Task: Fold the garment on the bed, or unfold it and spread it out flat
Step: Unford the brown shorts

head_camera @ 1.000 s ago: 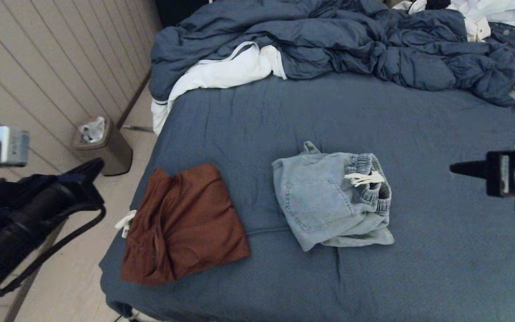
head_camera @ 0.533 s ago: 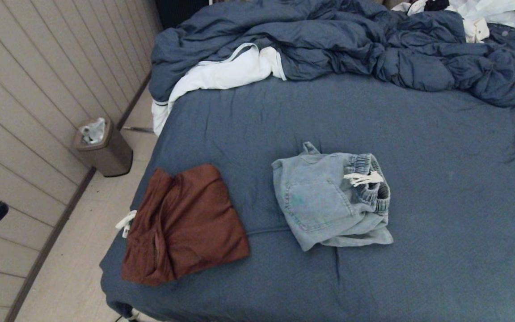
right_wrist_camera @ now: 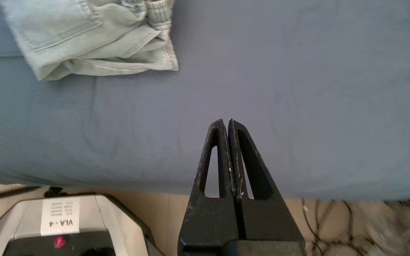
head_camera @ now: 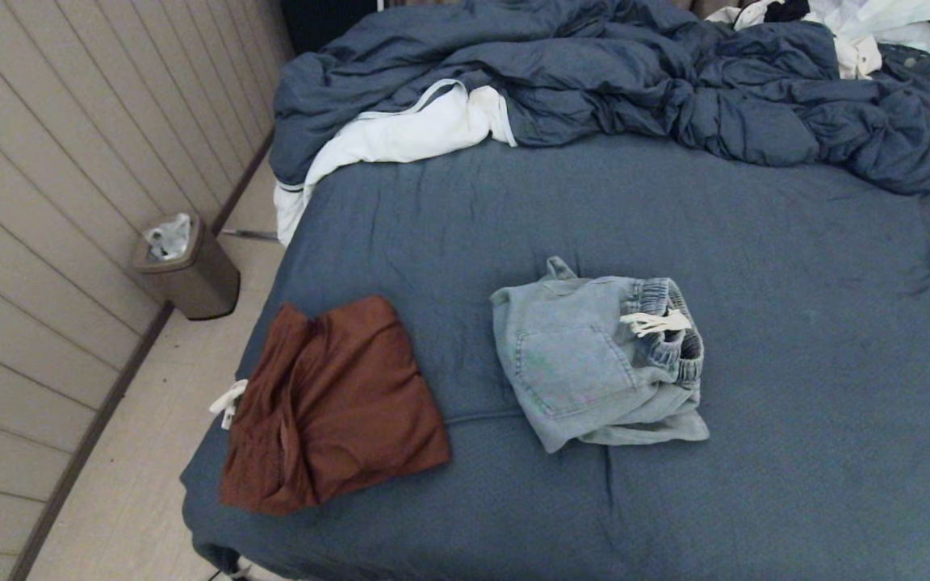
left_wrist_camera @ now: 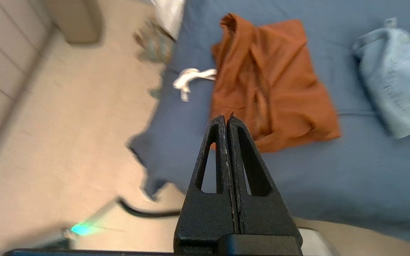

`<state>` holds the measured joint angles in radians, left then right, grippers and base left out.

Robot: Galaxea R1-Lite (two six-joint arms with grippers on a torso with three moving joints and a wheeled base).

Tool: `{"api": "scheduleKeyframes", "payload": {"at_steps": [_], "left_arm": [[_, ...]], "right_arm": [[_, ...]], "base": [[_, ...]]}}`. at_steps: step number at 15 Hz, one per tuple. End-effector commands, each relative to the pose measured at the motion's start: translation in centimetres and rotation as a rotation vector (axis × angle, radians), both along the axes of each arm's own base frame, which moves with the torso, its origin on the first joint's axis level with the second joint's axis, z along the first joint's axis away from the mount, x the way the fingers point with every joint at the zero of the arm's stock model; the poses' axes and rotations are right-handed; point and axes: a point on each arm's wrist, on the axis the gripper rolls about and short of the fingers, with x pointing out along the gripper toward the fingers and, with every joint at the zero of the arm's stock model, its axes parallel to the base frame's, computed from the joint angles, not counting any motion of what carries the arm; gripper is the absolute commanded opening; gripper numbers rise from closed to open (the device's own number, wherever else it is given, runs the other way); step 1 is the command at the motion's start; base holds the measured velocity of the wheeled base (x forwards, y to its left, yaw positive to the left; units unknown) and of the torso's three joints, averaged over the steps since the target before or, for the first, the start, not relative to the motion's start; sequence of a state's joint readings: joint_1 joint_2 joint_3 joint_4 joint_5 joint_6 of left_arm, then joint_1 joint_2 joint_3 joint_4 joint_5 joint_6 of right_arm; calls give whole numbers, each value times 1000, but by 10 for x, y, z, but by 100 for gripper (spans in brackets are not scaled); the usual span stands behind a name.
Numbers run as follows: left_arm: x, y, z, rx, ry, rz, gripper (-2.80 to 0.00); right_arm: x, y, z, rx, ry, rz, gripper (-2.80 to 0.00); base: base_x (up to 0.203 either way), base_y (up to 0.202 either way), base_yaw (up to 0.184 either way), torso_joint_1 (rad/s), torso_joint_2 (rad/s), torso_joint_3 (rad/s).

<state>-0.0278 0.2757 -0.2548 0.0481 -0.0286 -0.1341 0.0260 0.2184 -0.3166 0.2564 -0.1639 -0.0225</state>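
Beyond both empty, closed grippers, left gripper [left_wrist_camera: 225, 119] nearest the folded rust-brown garment [left_wrist_camera: 269, 85]; right gripper [right_wrist_camera: 225, 122] nearest the folded pale-blue denim shorts [right_wrist_camera: 91, 39] on the slate-blue bed [head_camera: 756, 266].

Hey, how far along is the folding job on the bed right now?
Looks done: the rust-brown garment and the light denim shorts both lie folded on the bed. In hand: nothing; the left gripper and right gripper are shut and empty, near the bed's front edge. Left: seemingly nothing, though the duvet is rumpled.
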Motion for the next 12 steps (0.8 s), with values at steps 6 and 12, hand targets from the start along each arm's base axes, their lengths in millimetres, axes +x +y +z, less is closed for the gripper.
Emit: {"api": "scheduleKeyframes", "payload": {"at_steps": [6, 12], "left_arm": [[-15, 1, -62, 202, -97, 86, -280], [-13, 0, -59, 223, -197, 19, -280]], "right_arm": [[-1, 3, -61, 20, -113, 113, -280], [3, 4, -68, 12, -128, 159, -280]], "base": [[0, 0, 0, 0, 0, 0], [0, 0, 0, 0, 0, 0]]}}
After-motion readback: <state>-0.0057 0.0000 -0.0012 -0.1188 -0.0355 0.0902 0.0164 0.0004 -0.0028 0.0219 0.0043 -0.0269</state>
